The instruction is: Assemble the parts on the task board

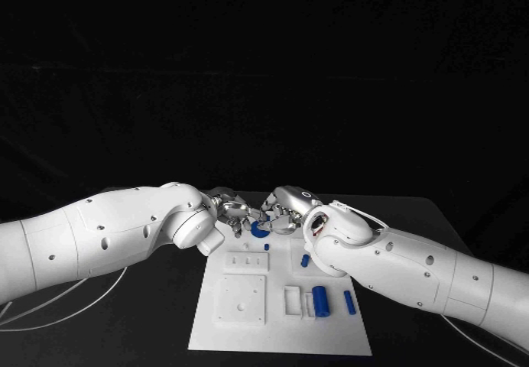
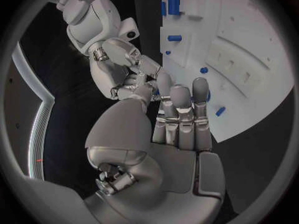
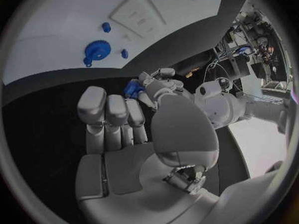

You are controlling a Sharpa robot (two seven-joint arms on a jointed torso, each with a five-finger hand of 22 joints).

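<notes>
"What's around the work area on your feed?"

"From the head camera I see the black table (image 1: 154, 336) running under everything, its far edge just visible against a dark backdrop (image 1: 264, 92)."

"Anything lying on it?"

"Thin white cables (image 1: 69, 309) loop over the near left corner. I see another one (image 1: 485, 348) at the near right."

Lab: black-draped table (image 1: 154, 306), equipment racks w/ cables (image 3: 252, 40) behind.
</notes>
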